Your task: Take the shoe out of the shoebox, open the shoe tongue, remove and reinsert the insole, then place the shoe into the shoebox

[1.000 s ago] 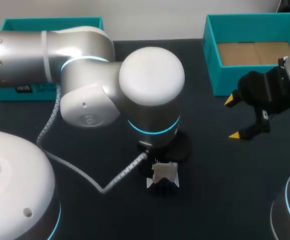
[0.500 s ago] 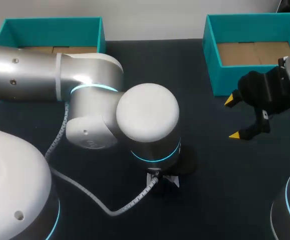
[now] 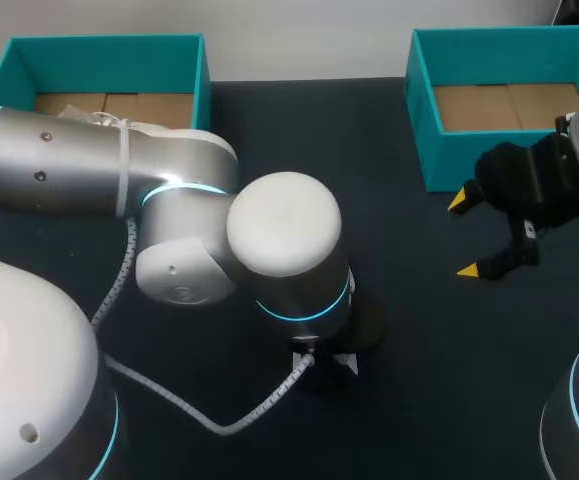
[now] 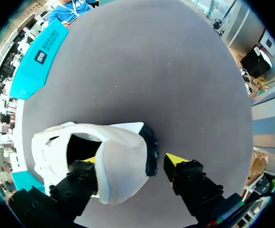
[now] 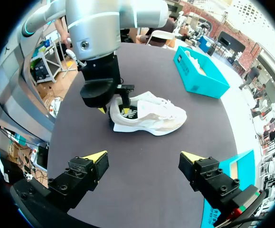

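The left gripper (image 4: 133,159) points straight down at the heel of the white sneaker (image 4: 120,142). Its fingers are apart, astride the heel wall: one yellow tip sits inside the shoe opening, the other just outside the black heel patch with a gap showing. The sneaker stands on its sole on the dark table (image 3: 429,400), near the middle and outside both boxes. From above, the left arm (image 3: 279,225) hides nearly all of it.

The right gripper (image 3: 469,237) hovers well apart from the sneaker, fingers wide and holding nothing, just in front of the right teal shoebox (image 3: 421,120). Farther off stands the left teal shoebox (image 3: 201,80). In the left wrist view, a teal box side bears a dark label (image 4: 41,57), its print too small to read.
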Available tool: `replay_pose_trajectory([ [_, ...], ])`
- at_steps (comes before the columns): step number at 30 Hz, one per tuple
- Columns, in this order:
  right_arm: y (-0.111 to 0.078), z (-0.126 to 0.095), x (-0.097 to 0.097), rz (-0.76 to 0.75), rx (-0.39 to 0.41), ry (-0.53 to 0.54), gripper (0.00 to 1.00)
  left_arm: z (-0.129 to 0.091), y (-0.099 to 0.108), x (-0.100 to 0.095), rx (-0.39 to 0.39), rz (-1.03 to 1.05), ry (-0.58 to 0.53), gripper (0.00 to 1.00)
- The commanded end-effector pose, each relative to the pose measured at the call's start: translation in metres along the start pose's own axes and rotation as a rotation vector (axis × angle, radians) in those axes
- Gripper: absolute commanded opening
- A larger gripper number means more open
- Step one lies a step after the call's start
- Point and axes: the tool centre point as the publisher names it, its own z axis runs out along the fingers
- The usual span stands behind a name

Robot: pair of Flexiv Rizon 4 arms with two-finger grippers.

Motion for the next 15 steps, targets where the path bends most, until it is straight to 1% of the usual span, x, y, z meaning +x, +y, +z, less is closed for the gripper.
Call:
replay_pose_trajectory([
  [1,-0.0001,0.0012,0.0000,0.000,0.002,0.000,1.00,0.0117,-0.0058,0.0014,-0.012,0.001,0.018,0.54],
  [3,-0.0001,0.0012,0.0000,0.000,0.002,0.000,1.00,0.0149,-0.0066,0.0030,-0.019,-0.001,0.026,0.52],
  [8,-0.0001,0.0012,0.0000,0.000,0.002,0.000,1.00,0.0204,-0.0063,0.0059,-0.015,-0.012,0.090,0.44],
  [11,-0.0001,0.0012,0.0000,0.000,0.002,0.000,1.00,0.0216,-0.0041,0.0068,-0.024,-0.020,0.114,0.31],
  [12,-0.0001,0.0012,0.0000,0.000,0.002,0.000,1.00,0.0208,-0.0030,0.0072,-0.024,-0.018,0.110,0.24],
  [13,-0.0001,0.0012,0.0000,0.000,0.002,0.000,1.00,0.0200,-0.0020,0.0075,-0.039,-0.018,0.124,0.13],
  [14,-0.0001,0.0012,0.0000,0.000,0.002,0.000,1.00,0.0192,-0.0010,0.0063,-0.029,-0.017,0.139,0.00],
  [15,-0.0001,0.0012,0.0000,0.000,0.002,0.000,1.00,0.0172,0.0003,0.0057,-0.031,-0.016,0.138,0.00],
])
